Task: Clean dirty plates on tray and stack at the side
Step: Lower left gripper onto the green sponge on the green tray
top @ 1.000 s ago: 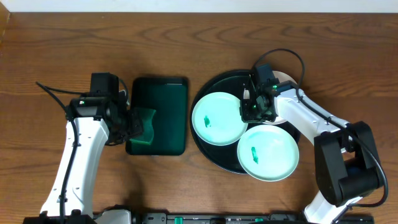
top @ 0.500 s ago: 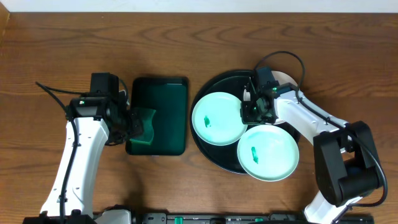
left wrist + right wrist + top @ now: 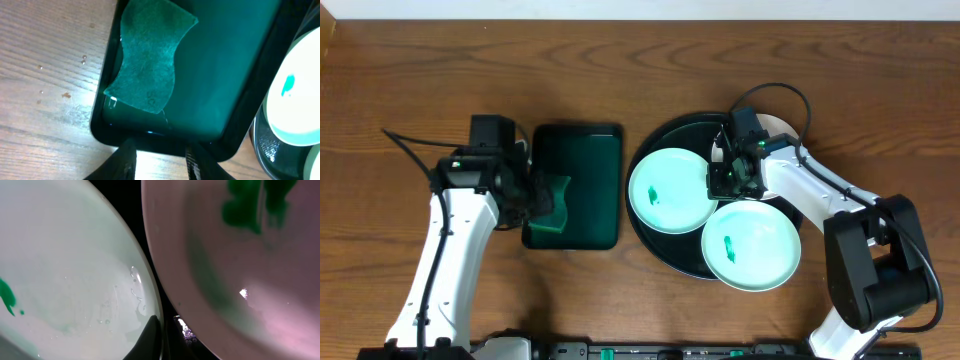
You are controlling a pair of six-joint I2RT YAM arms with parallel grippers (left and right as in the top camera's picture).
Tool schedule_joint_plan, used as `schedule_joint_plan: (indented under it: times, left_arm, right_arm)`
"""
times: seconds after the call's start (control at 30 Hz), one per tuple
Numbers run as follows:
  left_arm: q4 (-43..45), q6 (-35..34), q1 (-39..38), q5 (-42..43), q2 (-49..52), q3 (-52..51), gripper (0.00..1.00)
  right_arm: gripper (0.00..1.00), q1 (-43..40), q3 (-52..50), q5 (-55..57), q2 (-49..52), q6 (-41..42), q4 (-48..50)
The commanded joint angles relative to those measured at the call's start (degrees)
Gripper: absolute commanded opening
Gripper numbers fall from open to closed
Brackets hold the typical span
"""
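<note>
the table shows open wood along its left side and back edge, with room around the left arm. the left claw hangs at the left rim of the green tray. the wrist view shows its fingers apart with nothing between them, over the tray's near rim. the sponge lies flat in the tray's left part, just ahead of the fingers and not touched; overhead the claw half hides it. a narrow strip of wood parts the green tray from the black tray. in that tray the left plate sits near the left rim, with a small green smear. the front plate, also smeared, hangs over the tray's front right rim. a third plate shows only as a white sliver at the back right, under the right arm. the right claw is down where the plates meet. its wrist view shows what overhead cannot: the fingers closed together, one tip inside the left plate's rim, the other in the dark gap between two plate rims, right against one rim's edge. whether they pinch that rim i cannot tell.
</note>
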Motion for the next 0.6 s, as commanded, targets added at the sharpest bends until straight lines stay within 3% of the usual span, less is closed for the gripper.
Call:
schedule_joint_plan:
  times: [0.0,0.13,0.23,0.3,0.43,0.57]
  left_arm:
    - [0.7,-1.9,-1.5,-5.0,0.3,-0.5,0.31]
    - [2.3,-2.3,-1.5,-5.2,1.6,-0.5,0.26]
    - [2.9,-2.3,-1.6,-5.2,3.0,-0.5,0.09]
    - [3.1,-2.3,-1.6,-5.2,3.7,-0.6,0.07]
    - [3.5,-2.3,-1.6,-5.2,4.9,-0.7,0.08]
    - [4.7,-2.3,-1.6,-5.2,6.8,-0.7,0.28]
  right_arm:
    - [0.02,0.9,-0.3,0.8,0.4,0.5,0.1]
    - [0.02,0.9,-0.3,0.8,0.4,0.5,0.2]
    - [0.02,0.9,-0.3,0.8,0.4,0.5,0.2]
    - [0.01,0.9,-0.3,0.8,0.4,0.5,0.2]
    - [0.02,0.9,-0.3,0.8,0.4,0.5,0.1]
    - [0.02,0.9,-0.3,0.8,0.4,0.5,0.2]
